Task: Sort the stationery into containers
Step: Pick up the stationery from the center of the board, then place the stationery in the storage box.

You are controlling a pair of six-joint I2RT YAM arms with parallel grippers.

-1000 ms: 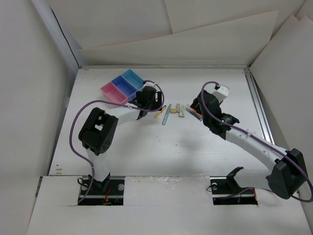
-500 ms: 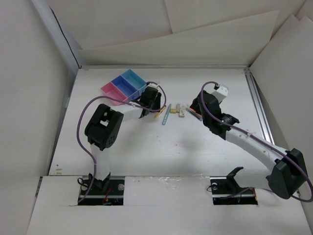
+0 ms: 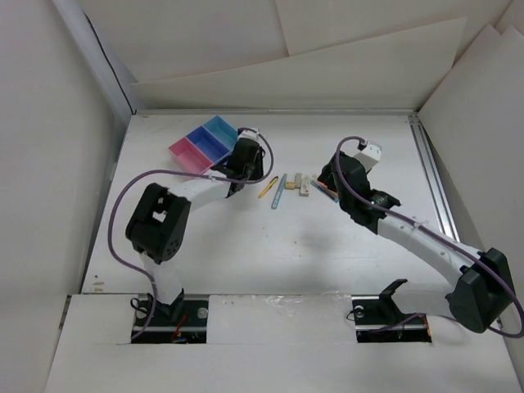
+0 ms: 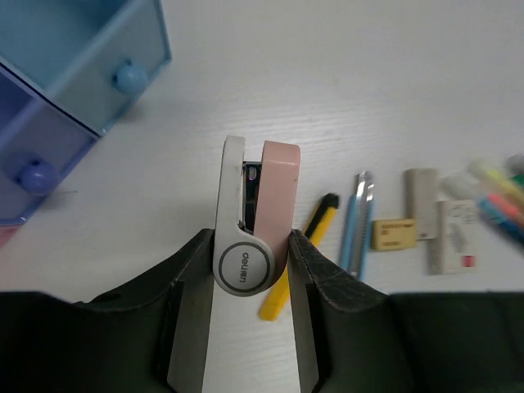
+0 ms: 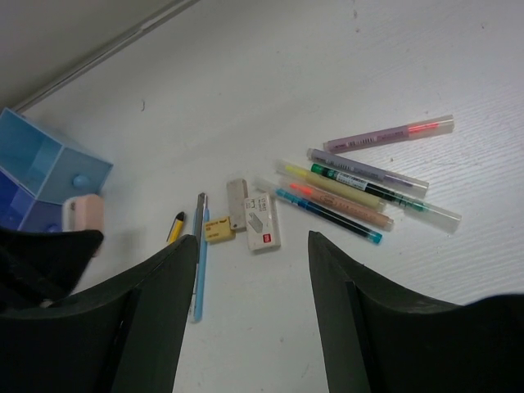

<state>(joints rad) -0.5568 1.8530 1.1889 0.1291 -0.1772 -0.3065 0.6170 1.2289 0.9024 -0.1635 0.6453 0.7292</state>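
A white table (image 3: 270, 262) is walled by pale boards (image 3: 327, 57) at 12 o'clock. A metal rail (image 3: 434, 188) runs along its 3 o'clock edge. A grey post (image 3: 98, 61) slants at 11 o'clock.

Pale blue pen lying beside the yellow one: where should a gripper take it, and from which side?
Probably straight down from above, on the near half of the pale blue pen, jaws across its narrow width. It lies flat, so only the top is open. The tan block crowds its far half on the right, while the yellow pen angles away leftward toward the near end.
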